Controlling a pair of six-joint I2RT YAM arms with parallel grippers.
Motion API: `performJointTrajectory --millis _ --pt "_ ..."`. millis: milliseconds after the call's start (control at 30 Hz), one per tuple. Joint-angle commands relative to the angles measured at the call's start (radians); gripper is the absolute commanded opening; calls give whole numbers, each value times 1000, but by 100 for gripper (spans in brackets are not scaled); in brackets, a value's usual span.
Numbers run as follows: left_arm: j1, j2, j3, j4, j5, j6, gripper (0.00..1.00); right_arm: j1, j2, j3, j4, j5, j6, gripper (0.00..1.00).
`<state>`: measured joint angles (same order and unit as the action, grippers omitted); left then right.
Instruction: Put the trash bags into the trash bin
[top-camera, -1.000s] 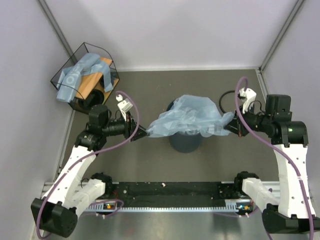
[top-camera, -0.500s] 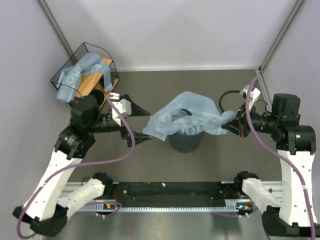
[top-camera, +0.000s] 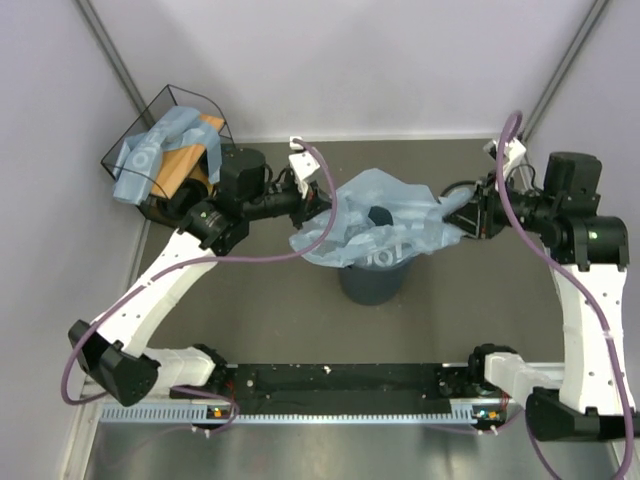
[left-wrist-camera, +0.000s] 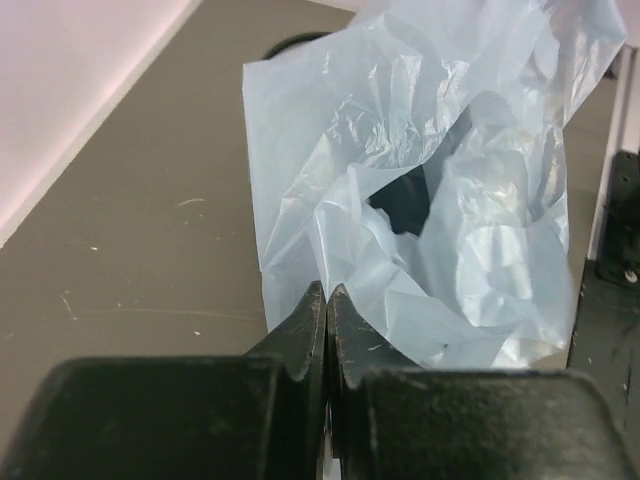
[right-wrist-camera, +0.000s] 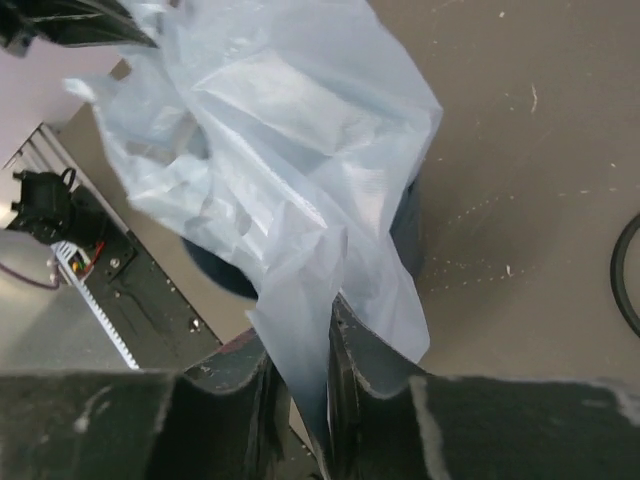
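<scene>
A crinkly light-blue trash bag (top-camera: 385, 228) lies spread over the dark round trash bin (top-camera: 372, 283), and a dark hole shows in its middle. My left gripper (top-camera: 326, 207) is at the bag's far-left edge. In the left wrist view its jaws are shut tip to tip (left-wrist-camera: 327, 292), with the bag's (left-wrist-camera: 440, 200) folds running into them. My right gripper (top-camera: 458, 216) is at the bag's right edge. In the right wrist view its jaws (right-wrist-camera: 300, 322) stand a little apart, with the bag's film (right-wrist-camera: 270, 150) hanging between them over the bin (right-wrist-camera: 405, 235).
A black wire basket (top-camera: 160, 110) at the back left holds more light-blue bags (top-camera: 150, 150). A thin black ring (top-camera: 452, 192) lies on the table by my right gripper. It also shows in the right wrist view as a ring (right-wrist-camera: 628, 270). Walls stand close on both sides.
My left arm swung from the bin's left side to the bag's far-left edge, opened wide, then shut. My right gripper rose towards the back, and its jaws parted slightly on the film.
</scene>
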<state>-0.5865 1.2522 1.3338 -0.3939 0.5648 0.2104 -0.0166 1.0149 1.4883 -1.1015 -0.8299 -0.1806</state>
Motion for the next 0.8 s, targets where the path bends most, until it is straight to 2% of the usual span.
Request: performJointTrajectory --millis 0,100,200,333,400,500,633,667,767 --pt "34 36 47 171 -43 -104 0 -8 82 43 198 61 136 15" --pt "68 96 56 188 -57 -192 0 -6 157 53 245 74 214 13" --pt "89 157 67 170 -94 -207 0 -8 220 49 261 66 248 23" --pt "109 246 65 150 -114 -272 0 -8 286 11 310 94 274 25" --pt "117 279 73 133 -94 -287 0 -6 310 -11 315 95 286 24" --pt "122 331 84 103 -48 -292 0 -6 336 -52 316 69 296 16" --pt "126 386 110 14 -23 -301 0 -5 344 -92 319 61 296 0" --pt "134 392 117 -5 -5 -304 0 -5 343 -98 328 66 300 0" --pt "184 365 142 -36 55 -305 18 -5 335 -111 331 51 308 0"
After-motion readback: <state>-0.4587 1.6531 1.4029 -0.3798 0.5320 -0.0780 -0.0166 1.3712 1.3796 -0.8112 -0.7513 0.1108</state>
